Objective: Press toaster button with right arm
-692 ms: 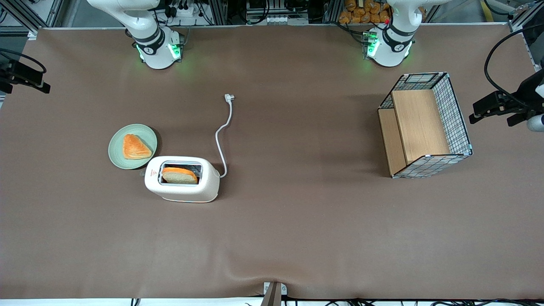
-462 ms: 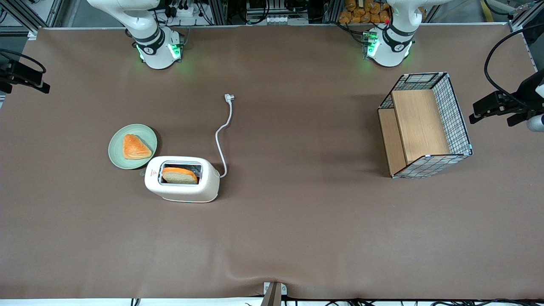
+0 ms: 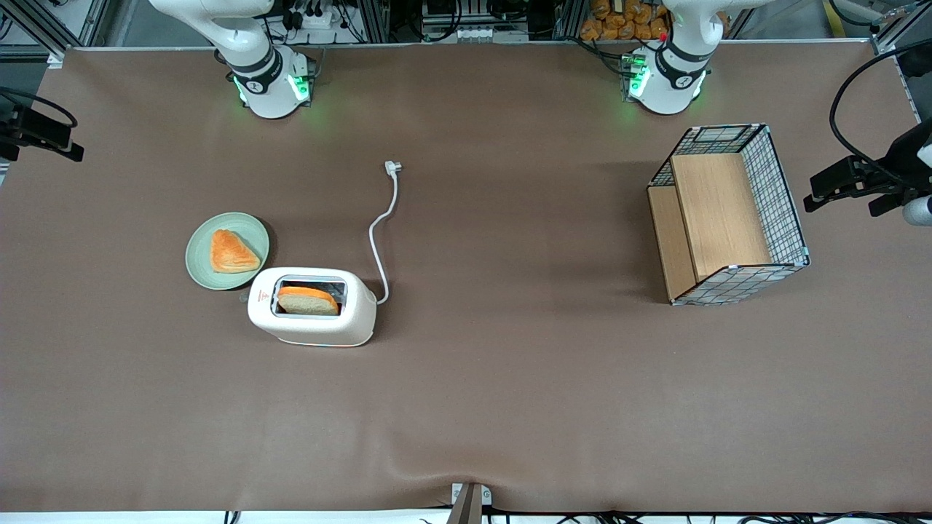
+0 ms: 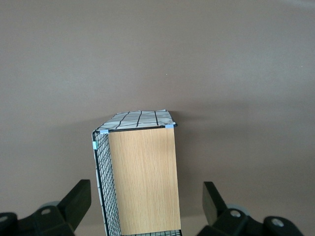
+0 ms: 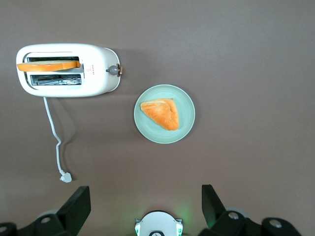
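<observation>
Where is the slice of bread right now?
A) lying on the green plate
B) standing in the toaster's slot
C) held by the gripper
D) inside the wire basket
B: the bread slice stands in the toaster slot, while the gripper hangs open high above the table, holding nothing.
</observation>
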You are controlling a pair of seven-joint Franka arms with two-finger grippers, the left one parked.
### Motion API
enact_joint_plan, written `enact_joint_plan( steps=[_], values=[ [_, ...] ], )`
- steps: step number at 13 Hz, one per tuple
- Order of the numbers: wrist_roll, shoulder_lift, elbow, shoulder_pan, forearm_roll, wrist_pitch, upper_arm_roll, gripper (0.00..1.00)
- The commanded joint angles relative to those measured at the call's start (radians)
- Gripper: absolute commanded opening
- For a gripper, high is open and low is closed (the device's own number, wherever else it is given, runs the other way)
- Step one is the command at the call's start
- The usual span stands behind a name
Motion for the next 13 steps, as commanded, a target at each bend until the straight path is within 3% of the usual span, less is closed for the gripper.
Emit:
enact_joint_plan(
  steps=[1,13],
  values=[
    [0.005,0.010,0.024,-0.018,-0.040,-0.017,0.015,1.00],
    [0.003,0.134,0.013,0.020,-0.005,-0.006,0.021,1.00]
  ],
)
